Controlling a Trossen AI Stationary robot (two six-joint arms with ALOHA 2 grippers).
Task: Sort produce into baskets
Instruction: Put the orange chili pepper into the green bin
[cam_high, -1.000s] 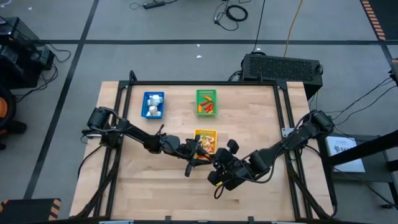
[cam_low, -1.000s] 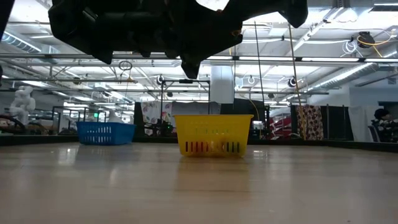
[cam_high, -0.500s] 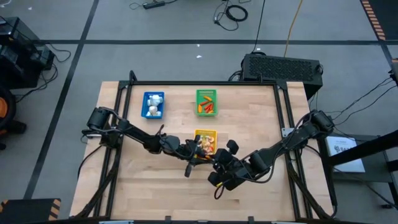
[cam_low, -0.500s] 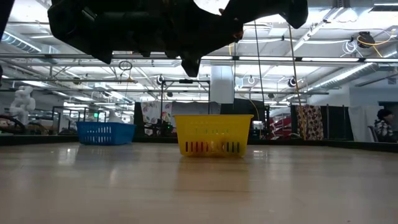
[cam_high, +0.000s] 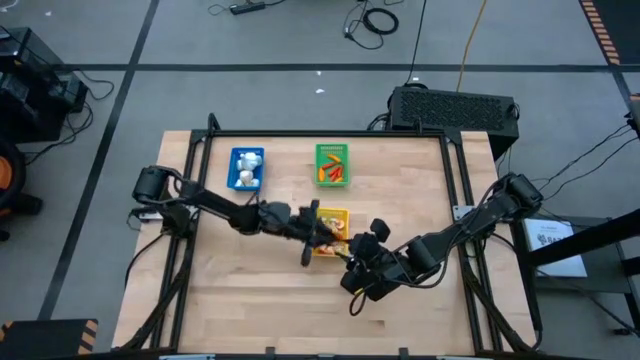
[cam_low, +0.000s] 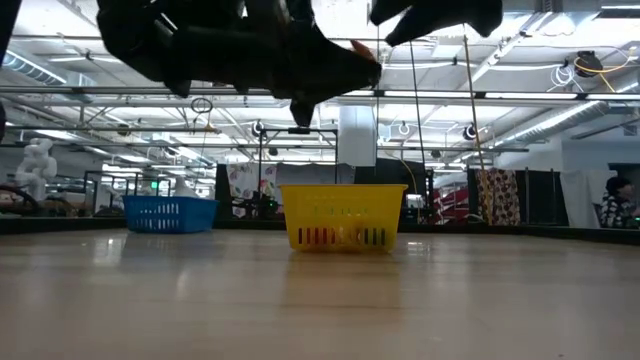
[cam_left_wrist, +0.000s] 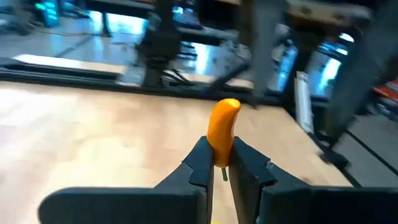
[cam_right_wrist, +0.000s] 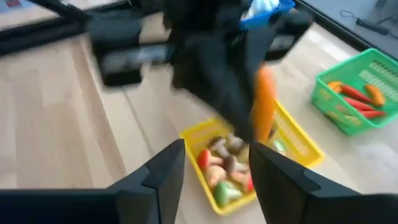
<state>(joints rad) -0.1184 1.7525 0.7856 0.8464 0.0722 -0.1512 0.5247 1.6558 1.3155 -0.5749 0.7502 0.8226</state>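
Fingers of my left gripper (cam_left_wrist: 219, 167) are clamped on an orange carrot piece (cam_left_wrist: 222, 129), which stands up tall out of the narrow pinch. It hangs in the air over the near edge of the yellow basket (cam_high: 331, 233). My right gripper (cam_right_wrist: 214, 165) sits just beside it, spread apart and carrying nothing, looking down on the mixed pieces left in that basket. Farther back stand the green basket (cam_high: 333, 164), already holding carrot-like pieces, and the blue basket (cam_high: 246, 168) with white bulbs. My worry is the grip: only the carrot's base is pinched, so a quick swing toward the green basket could tip it loose. The two arms are also close enough to clip each other.
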